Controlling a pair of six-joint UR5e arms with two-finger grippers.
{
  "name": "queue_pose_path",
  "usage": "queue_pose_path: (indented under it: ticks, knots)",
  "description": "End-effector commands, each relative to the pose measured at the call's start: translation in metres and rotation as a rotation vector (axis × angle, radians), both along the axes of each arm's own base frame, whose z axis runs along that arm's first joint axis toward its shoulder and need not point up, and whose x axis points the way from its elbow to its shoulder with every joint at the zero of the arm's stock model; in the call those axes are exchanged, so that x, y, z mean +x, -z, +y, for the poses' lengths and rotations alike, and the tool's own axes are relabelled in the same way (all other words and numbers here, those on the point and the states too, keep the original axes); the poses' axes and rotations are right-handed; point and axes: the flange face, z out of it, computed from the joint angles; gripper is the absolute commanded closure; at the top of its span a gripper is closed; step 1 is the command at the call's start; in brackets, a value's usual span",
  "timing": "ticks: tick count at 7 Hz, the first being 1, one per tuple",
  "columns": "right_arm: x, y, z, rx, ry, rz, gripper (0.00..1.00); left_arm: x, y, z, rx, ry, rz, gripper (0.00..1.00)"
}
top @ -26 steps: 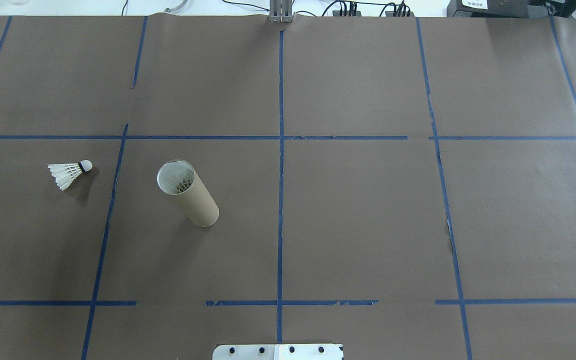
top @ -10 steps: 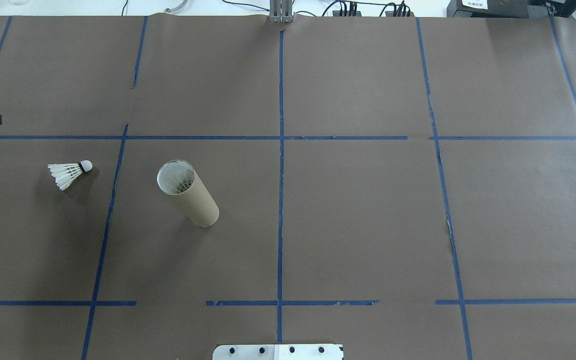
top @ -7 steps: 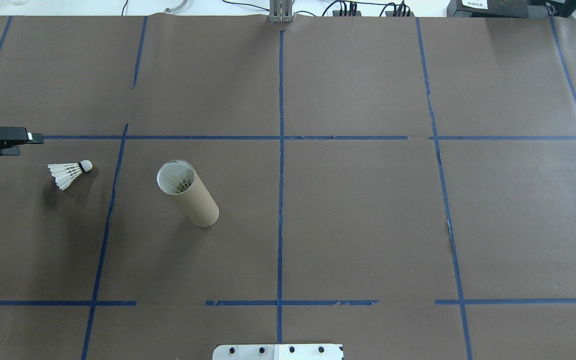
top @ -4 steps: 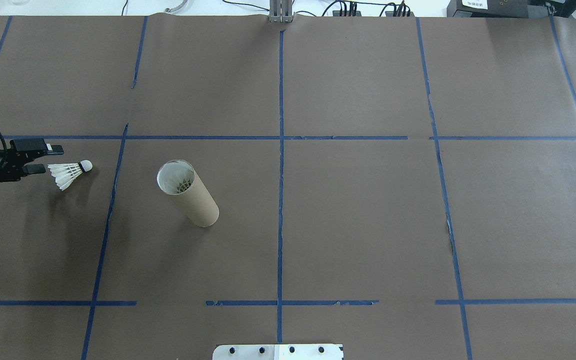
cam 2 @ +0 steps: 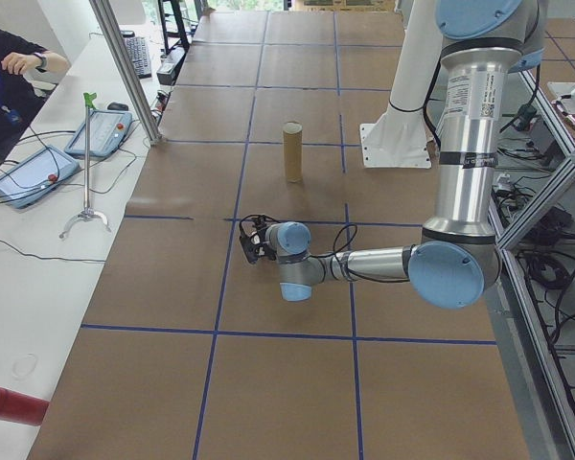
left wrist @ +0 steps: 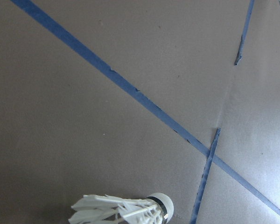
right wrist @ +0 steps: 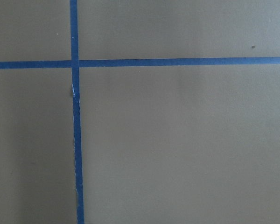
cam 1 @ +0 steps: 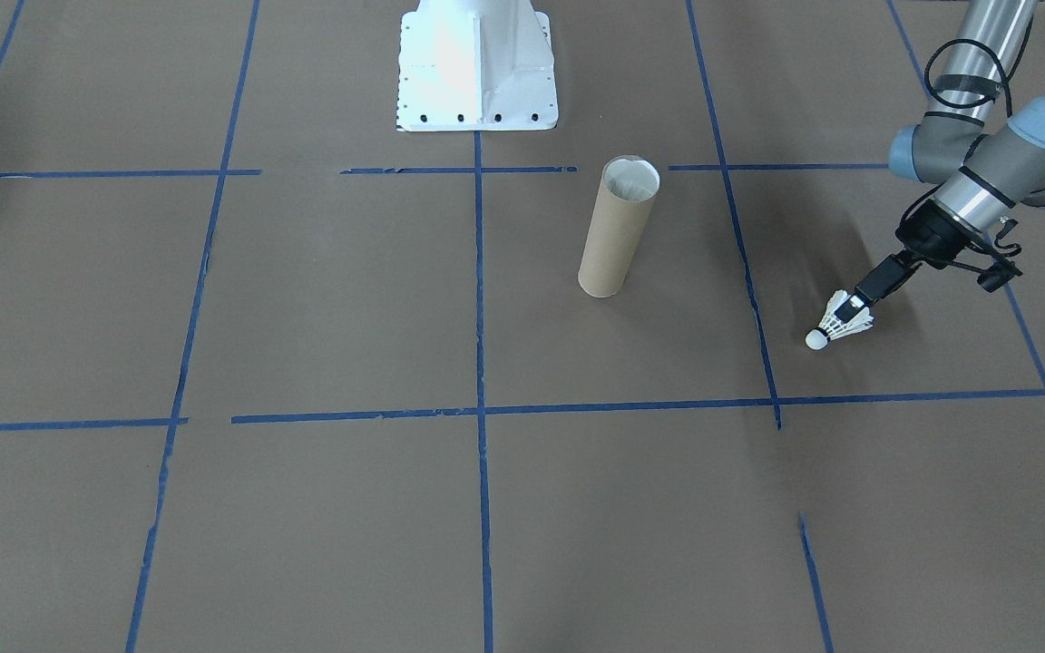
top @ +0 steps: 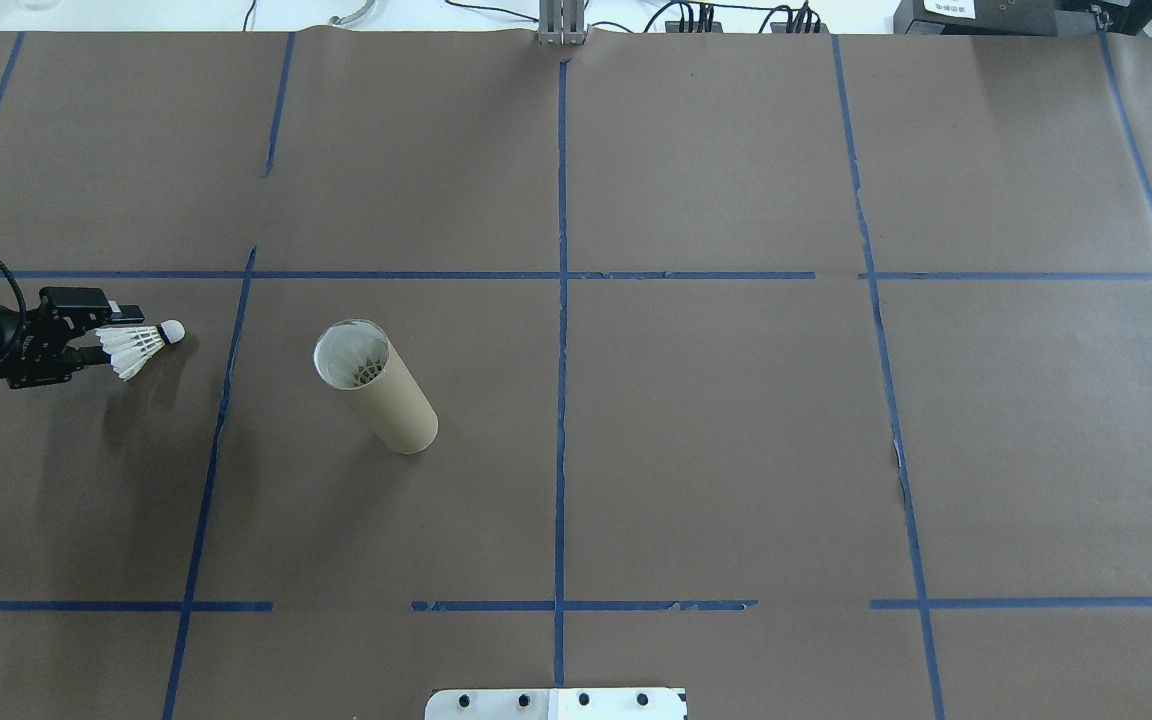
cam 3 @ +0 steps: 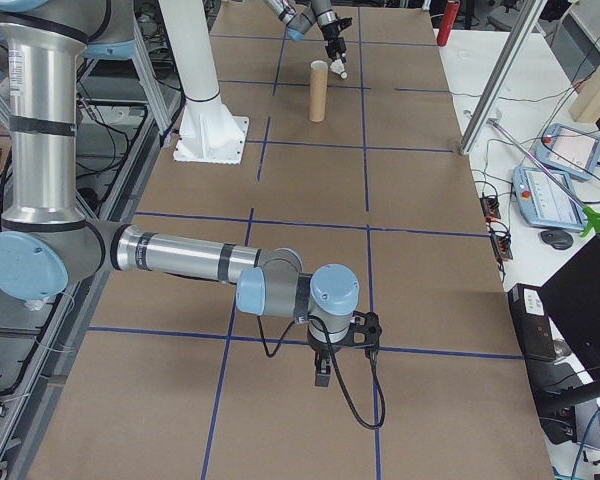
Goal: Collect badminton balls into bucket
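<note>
While one white feather shuttlecock (top: 141, 346) lies between the spread left gripper (top: 108, 337) fingers, you see one brown cardboard tube (top: 376, 388); the right gripper's (cam 3: 322, 374) state I cannot tell.

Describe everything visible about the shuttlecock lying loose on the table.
The small white feather shuttlecock lies on its side on the brown paper-covered table, its rounded white cork tip toward the tall brown cardboard tube and apart from it. A thin dark band sits behind the tip; the skirt flares toward the left gripper, whose black fingers flank the skirt's rear. Whether they touch it cannot be told.
</note>
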Motion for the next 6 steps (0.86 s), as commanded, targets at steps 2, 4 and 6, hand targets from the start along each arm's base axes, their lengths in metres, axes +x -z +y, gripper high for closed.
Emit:
queue_pose_path:
  ticks: [2,4,6]
  knots:
    - [0.0,0.001,0.0,0.001,0.0,0.0,0.0,-0.004,0.003,0.005,0.005,-0.005,0.02,1.0]
    - [0.0,0.001,0.0,0.001,0.0,-0.001,0.0,-0.006,0.02,0.006,0.021,-0.008,0.035,1.0]
    - [0.0,0.001,0.0,0.001,0.0,0.0,0.0,-0.01,0.038,0.025,-0.015,-0.124,0.034,1.0]
